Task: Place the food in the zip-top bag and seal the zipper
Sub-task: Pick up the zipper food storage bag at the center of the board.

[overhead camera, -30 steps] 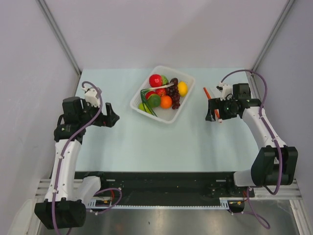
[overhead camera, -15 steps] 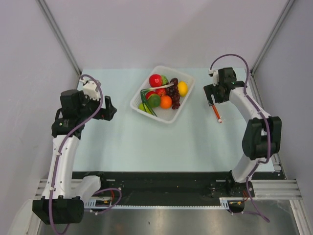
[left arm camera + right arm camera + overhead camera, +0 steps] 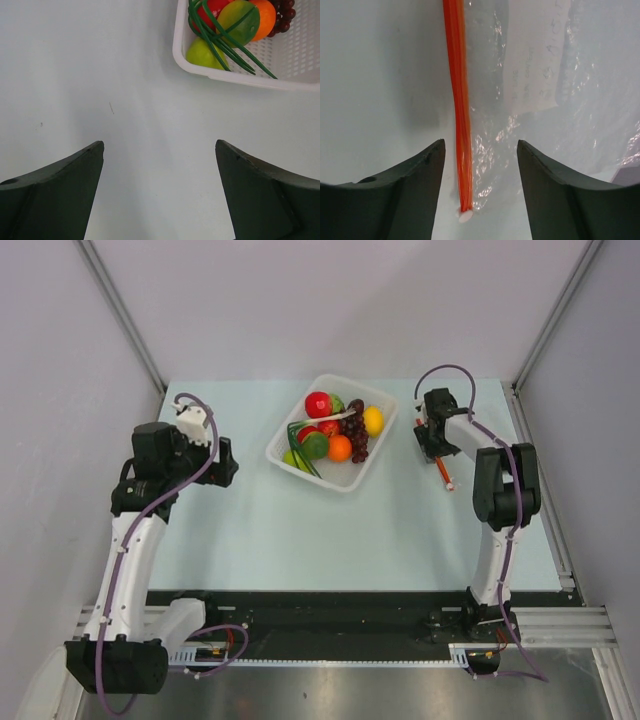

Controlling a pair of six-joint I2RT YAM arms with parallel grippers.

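Note:
The food lies in a white tray (image 3: 352, 485): a red apple (image 3: 318, 404), a yellow lemon (image 3: 373, 420), an orange (image 3: 340, 447), dark grapes (image 3: 356, 435), a green fruit (image 3: 314, 446) and a spring onion (image 3: 300, 457). The clear zip-top bag (image 3: 545, 75) lies flat on the table right of the tray. Its orange-red zipper (image 3: 458, 100) also shows in the top view (image 3: 443, 473). My right gripper (image 3: 480, 150) is open just above the bag, with the zipper's end between its fingers, near the left one. My left gripper (image 3: 159, 147) is open and empty over bare table, left of the tray.
The tray's near-left corner (image 3: 182, 52) with a green fruit (image 3: 202, 52) and spring onion leaves shows at the top right of the left wrist view. Grey walls close in the table at the back and both sides.
My right arm has lowered its open gripper over the zipper strip. My left arm has shifted only slightly.

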